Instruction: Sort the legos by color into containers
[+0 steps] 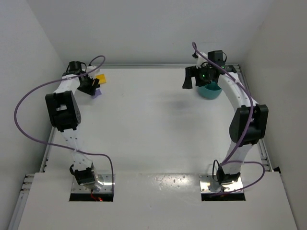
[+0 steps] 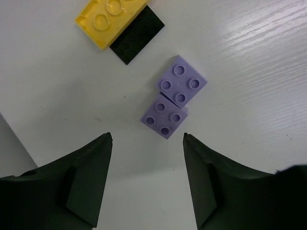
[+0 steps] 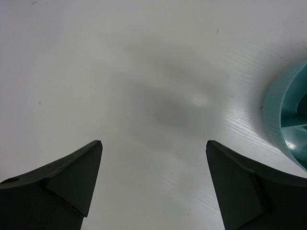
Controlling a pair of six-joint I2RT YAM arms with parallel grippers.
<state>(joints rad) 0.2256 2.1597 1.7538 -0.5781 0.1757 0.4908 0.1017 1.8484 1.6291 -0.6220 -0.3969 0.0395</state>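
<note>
Top view: left gripper (image 1: 91, 87) hovered over the legos (image 1: 101, 78) far-left, teal dish (image 1: 210, 92) beside right gripper (image 1: 191, 79); left wrist: jaws apart, purple bricks (image 2: 181, 85) just ahead, slightly right; right wrist: jaws apart, seemingly empty, dish at right.

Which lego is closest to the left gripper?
The pale purple brick just ahead of the left gripper; the other purple brick and the yellow brick lie farther.

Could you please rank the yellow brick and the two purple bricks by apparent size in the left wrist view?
1. yellow brick, though cropped.
2. upper purple brick and lower purple brick, about alike.
</note>
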